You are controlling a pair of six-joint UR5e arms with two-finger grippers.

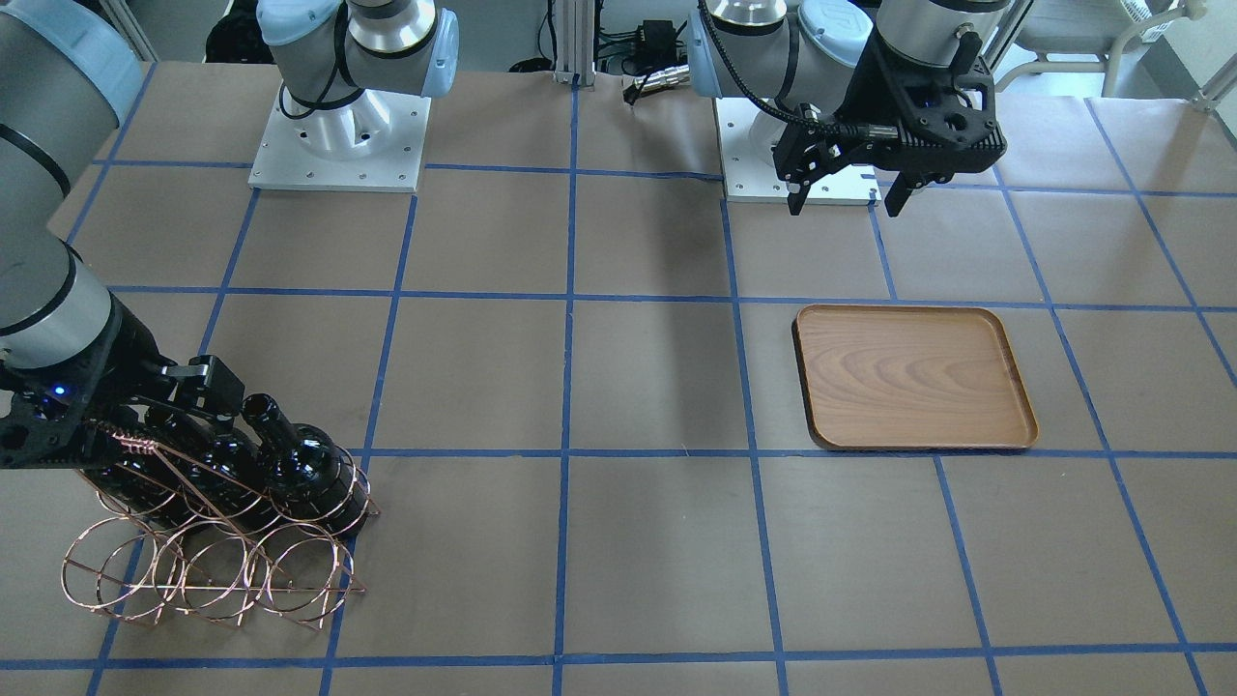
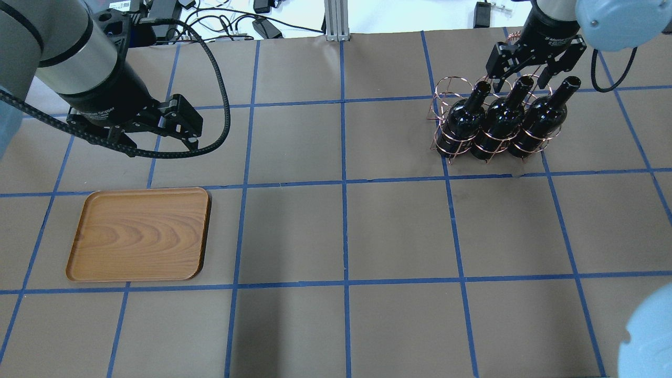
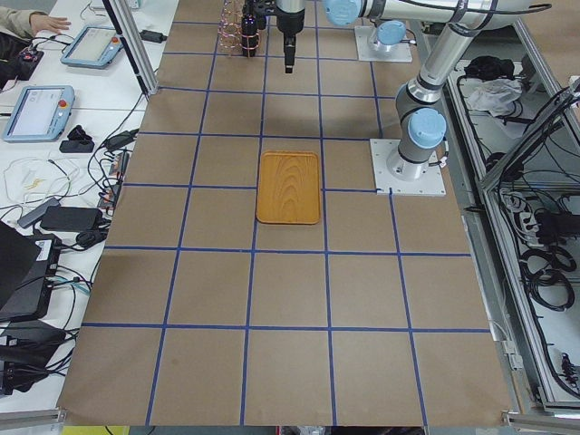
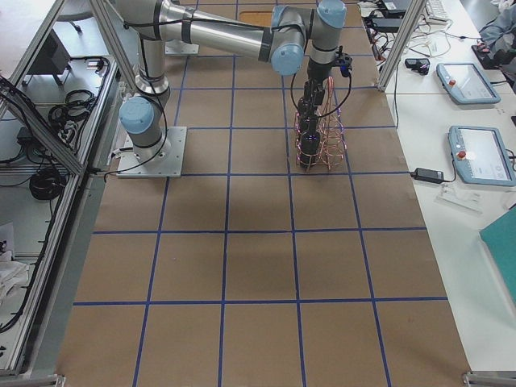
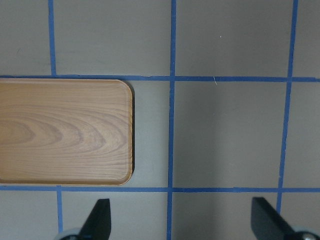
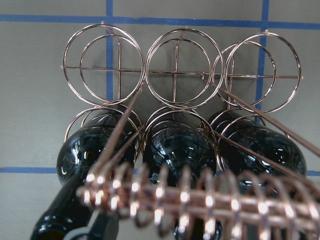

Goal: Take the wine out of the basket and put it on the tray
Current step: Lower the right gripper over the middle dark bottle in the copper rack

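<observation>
Three black wine bottles stand side by side in the near row of the copper wire basket [image 2: 446,86]. The left one [image 2: 464,118], the middle one [image 2: 499,123] and the right one [image 2: 541,118] all point their necks straight up. My right gripper [image 2: 522,77] is open, with its fingers on either side of the middle bottle's neck, just in front of the basket's coil handle [image 6: 200,200]. I cannot tell whether the fingers touch the neck. The brown wooden tray [image 2: 139,233] lies empty at the left. My left gripper [image 2: 160,144] hangs open and empty above the table behind the tray.
The basket's far row of rings [image 6: 175,70] holds nothing. Blue tape lines mark the brown table in squares. The arm base plates [image 1: 338,145] stand at the robot's side of the table. Operator desks with tablets [image 4: 472,149] lie beyond the far table edge.
</observation>
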